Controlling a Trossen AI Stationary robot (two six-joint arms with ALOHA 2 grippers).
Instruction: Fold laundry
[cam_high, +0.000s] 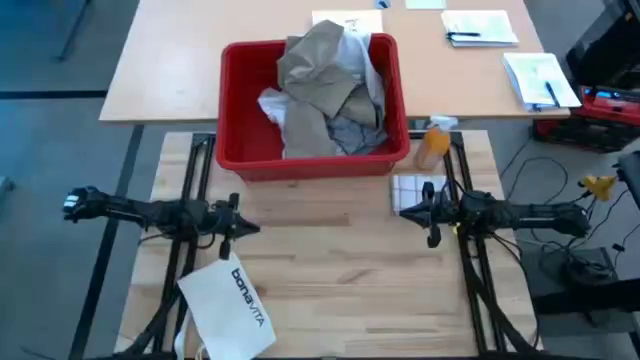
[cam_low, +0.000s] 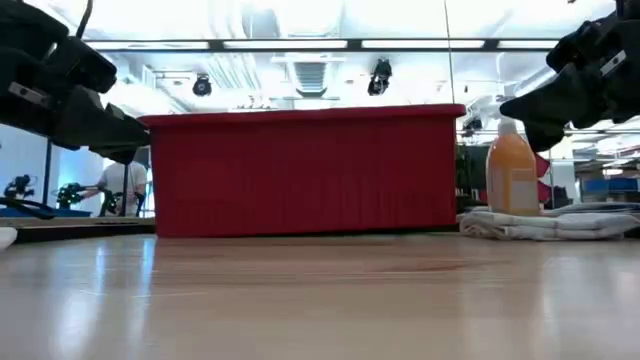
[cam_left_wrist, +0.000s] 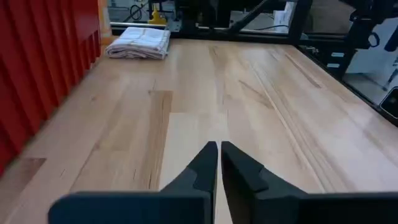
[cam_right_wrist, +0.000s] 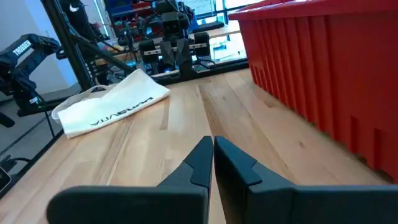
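The laundry (cam_high: 325, 90) lies heaped in a red bin (cam_high: 240, 100) at the table's far middle: a khaki-tan piece on top, white and grey cloth under it. In the low view only the bin's wall (cam_low: 300, 170) shows. My left gripper (cam_high: 252, 228) hovers shut above the table's left side, fingers pointing toward the right edge. My right gripper (cam_high: 405, 210) hovers shut at the right side, fingers pointing toward the left edge. In the wrist views each pair of fingertips, left (cam_left_wrist: 219, 149) and right (cam_right_wrist: 212, 144), is closed with nothing between.
A white bag printed "bonavita" (cam_high: 232, 303) lies at the near left. A folded white cloth (cam_high: 415, 190) and an orange bottle (cam_high: 434, 145) sit right of the bin. Bare wood lies between the two grippers. Papers lie on the tan table beyond.
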